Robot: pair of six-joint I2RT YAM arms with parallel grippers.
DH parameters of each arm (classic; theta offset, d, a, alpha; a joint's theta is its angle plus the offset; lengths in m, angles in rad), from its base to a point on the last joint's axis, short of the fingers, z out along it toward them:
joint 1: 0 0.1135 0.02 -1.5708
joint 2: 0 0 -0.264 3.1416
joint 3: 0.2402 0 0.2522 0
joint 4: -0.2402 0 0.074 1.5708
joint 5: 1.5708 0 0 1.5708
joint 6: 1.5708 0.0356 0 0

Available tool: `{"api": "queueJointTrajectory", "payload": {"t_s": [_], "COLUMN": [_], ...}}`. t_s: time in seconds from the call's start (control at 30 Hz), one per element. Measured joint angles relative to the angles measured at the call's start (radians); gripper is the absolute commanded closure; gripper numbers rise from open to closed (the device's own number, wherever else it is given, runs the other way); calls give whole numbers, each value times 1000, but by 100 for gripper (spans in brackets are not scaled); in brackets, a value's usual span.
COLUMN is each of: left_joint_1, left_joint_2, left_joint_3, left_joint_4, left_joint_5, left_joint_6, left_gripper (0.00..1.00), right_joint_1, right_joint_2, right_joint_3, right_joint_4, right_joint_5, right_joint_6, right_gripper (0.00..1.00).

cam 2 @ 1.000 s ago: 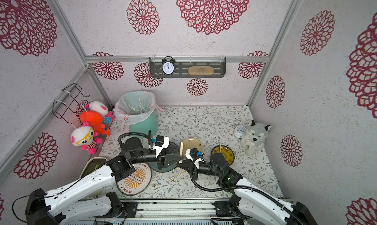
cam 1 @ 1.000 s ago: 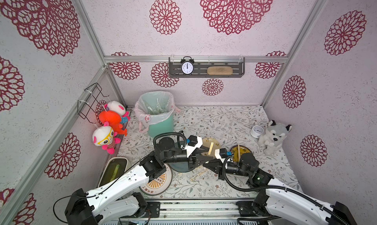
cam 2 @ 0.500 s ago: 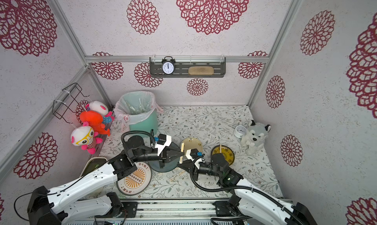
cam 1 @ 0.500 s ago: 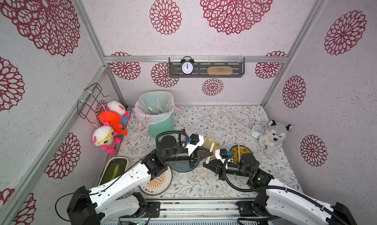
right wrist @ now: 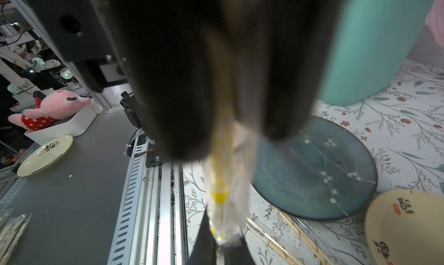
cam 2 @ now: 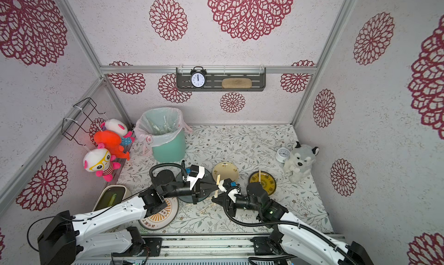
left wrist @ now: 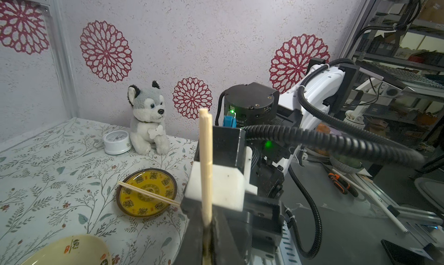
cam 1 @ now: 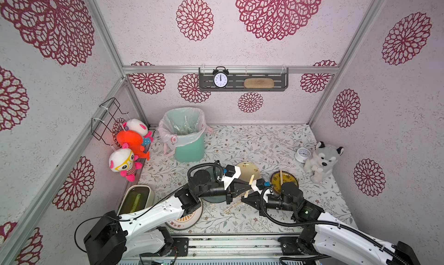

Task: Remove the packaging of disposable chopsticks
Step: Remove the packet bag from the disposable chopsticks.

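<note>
Above the table's middle, my left gripper [cam 1: 248, 186] is shut on a pair of pale disposable chopsticks [cam 1: 251, 179]. In the left wrist view the bare sticks [left wrist: 206, 160] rise straight out of the shut jaws [left wrist: 207, 239]. Just below, my right gripper [cam 1: 243, 199] is shut on the lower end of the clear packaging [right wrist: 224, 179], a crinkly sleeve with yellow marks that runs up to the left gripper's blurred black fingers [right wrist: 182, 95]. Both top views show the two grippers tip to tip [cam 2: 215, 191]. More wrapped chopsticks [cam 1: 234, 206] lie on the table below them.
A yellow plate [cam 1: 292, 183] holds an unwrapped pair [cam 1: 280, 177]. A cream plate [cam 1: 247, 171], a blue plate [right wrist: 324, 170] and a patterned plate [cam 1: 185, 219] surround the grippers. A lined green bin [cam 1: 188, 136] stands behind. A husky toy [cam 1: 322, 160] and small clock [cam 1: 303, 154] sit right.
My left gripper has moved down and closed on the sticks. The right gripper has kept its hold and moved down a little.
</note>
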Motion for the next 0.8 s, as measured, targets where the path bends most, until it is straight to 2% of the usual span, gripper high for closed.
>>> {"api": "queueJointTrajectory", "payload": {"t_s": [0.1,0.2,0.3,0.53,0.67,0.8], "left_joint_1": [-8,-15,-21,-27,-27,-27], "left_joint_2": [-12,-37,-26,61,40,8], "left_joint_3": [-42,-72,-95,-116,-126,-140], "left_joint_4": [37,54,35,77,80,85], "left_joint_5": [-24,-53,-53,-53,-55,-56], "left_joint_6": [-8,-9,-8,-21,-24,-23], "left_gripper": [93,87,86,94,100,100], "right_joint_1": [3,7,6,-9,-6,0], "right_joint_2": [0,-1,-17,-8,-7,-5], "right_joint_3": [-3,-3,1,3,3,2], "right_joint_4": [-26,-27,16,-25,-18,14], "right_joint_5": [0,-3,1,25,23,17], "right_joint_6": [-1,-2,4,14,16,18], "right_gripper": [100,100,100,100,100,100]}}
